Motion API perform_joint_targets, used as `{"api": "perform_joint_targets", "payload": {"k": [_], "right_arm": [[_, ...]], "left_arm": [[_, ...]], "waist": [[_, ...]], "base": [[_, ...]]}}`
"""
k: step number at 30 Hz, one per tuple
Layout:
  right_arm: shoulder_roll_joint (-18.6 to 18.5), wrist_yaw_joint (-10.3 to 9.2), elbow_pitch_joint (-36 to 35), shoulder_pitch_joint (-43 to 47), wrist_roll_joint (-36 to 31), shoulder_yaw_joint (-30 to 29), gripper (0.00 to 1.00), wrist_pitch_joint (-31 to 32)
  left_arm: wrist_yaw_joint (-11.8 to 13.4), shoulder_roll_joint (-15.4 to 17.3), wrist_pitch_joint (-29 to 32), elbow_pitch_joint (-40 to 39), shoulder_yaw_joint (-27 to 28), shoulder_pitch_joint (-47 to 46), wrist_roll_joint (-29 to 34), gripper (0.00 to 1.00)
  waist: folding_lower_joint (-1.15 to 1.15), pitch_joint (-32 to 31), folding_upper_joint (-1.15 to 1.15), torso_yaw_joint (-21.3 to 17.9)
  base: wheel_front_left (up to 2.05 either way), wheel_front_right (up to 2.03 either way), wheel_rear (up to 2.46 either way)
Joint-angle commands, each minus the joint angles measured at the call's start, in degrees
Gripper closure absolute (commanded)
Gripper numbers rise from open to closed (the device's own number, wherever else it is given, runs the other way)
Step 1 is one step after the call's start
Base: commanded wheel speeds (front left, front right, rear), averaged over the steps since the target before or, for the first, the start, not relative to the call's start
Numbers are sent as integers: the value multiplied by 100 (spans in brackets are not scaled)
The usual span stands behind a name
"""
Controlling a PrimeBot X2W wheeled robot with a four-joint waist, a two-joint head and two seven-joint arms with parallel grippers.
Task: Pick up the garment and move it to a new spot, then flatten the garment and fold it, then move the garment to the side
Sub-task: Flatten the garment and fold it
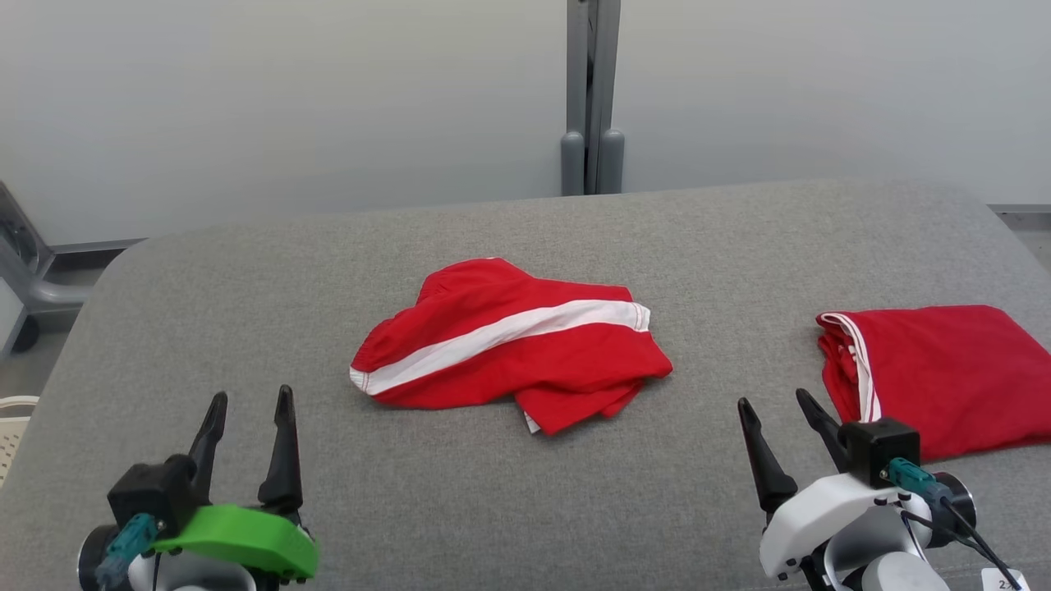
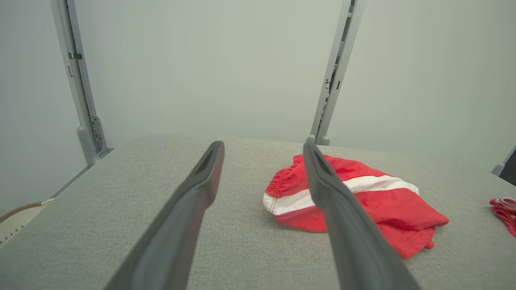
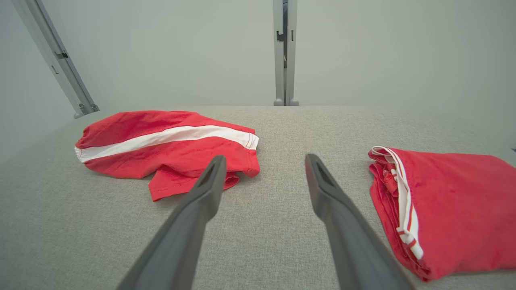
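Two garments on surface [image 1: 246, 328]: crumpled garment [image 1: 509, 349] central, awaiting pickup; folded garment [image 1: 936, 373] aside. Left tool [image 1: 252, 396], right tool [image 1: 772, 399] wide, empty.

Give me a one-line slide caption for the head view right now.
Crumpled red shorts on the grey table, folded red garment at right; left gripper and right gripper open, holding nothing.

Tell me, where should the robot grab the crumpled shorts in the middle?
Probably the shorts' gathered waistband end, nearest the left gripper, coming down from above: it bunches up off the table, giving a raised fold to pinch.
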Motion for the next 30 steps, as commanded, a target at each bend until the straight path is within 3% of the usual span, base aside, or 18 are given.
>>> {"api": "perform_joint_targets", "payload": {"k": [1,13,19,30], "right_arm": [[-13,-6,92,-25,24,-28,0,-78],[-12,-6,537,179,20,-307,0,-360],[-12,-6,716,243,98,-417,0,-401],[-12,-6,804,216,218,-376,0,-444]], "left_arm": [[-36,25,-10,-153,121,277,7,0],[-49,264,155,-248,73,1105,2,0],[85,186,195,-279,198,1310,-185,0],[101,207,203,-433,135,1374,-178,0]], "waist": [[0,-24,0,8],[0,-224,0,115],[0,-330,0,149],[0,-358,0,201]], "base": [[0,0,0],[0,0,0],[0,0,0],[0,0,0]]}}
